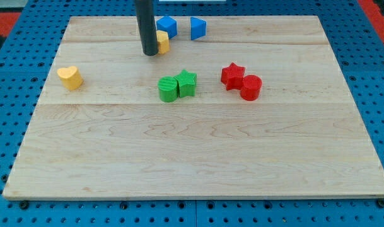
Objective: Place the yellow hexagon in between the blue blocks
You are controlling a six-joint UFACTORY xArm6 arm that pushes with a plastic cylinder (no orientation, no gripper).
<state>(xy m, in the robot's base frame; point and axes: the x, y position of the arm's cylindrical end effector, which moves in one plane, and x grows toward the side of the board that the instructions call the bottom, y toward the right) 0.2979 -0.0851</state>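
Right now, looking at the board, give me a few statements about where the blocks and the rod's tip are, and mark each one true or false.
1. My tip sits right beside the yellow hexagon, on its left in the view. True.
2. The yellow hexagon already lies between the two blue blocks. False: it sits below and left of the left blue block; the gap to the right blue block is empty.
3. The green cylinder and green star touch each other. True.
4. The yellow heart is at the view's right edge. False: it is near the left edge.
5. The red star and red cylinder are right of the green pair. True.
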